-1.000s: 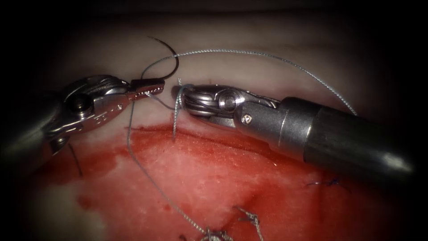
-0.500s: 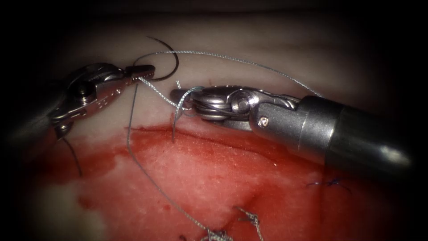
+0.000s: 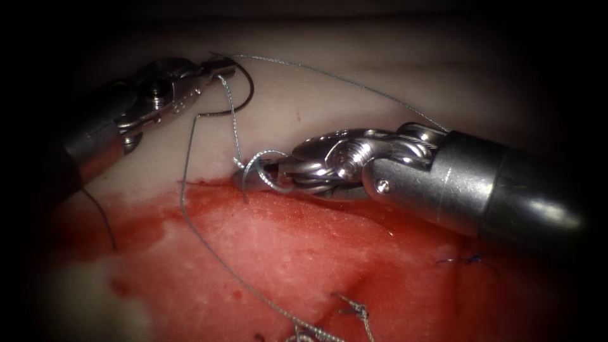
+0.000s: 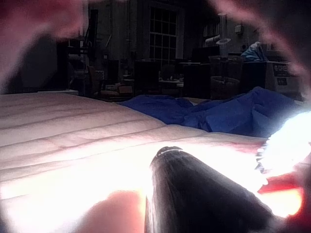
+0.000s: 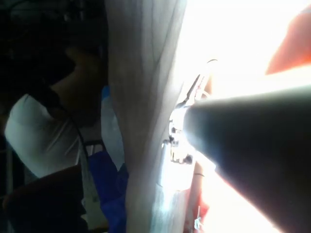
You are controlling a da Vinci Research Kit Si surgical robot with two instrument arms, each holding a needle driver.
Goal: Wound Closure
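Note:
My left tool (image 3: 221,68) sits up on the left side of the cut, jaws shut on the grey thread (image 3: 232,120). From there the thread runs down to a loop (image 3: 266,154) wound around my right tool (image 3: 248,181), whose jaws are shut. Its tip rests at the cut's upper edge beside the thread's short end (image 3: 244,193); whether it grips that end I cannot tell. The dark curved needle (image 3: 251,88) lies free on the pale tissue (image 3: 354,95) behind the left tool, held by neither tool and not in the tissue.
Red fluid covers the open cut (image 3: 304,240). A long strand (image 3: 209,247) leads down to tied stitches (image 3: 354,310), and a blue knot (image 3: 468,259) sits under the right shaft (image 3: 494,190). Another strand arcs over the tissue (image 3: 354,83). Blue drape (image 4: 228,114) lies beyond the tissue.
The left tool moved up and away with the thread, drawing it taut. The right tool, with the loop around its jaws, dropped down-left to the cut's edge. The needle stayed put.

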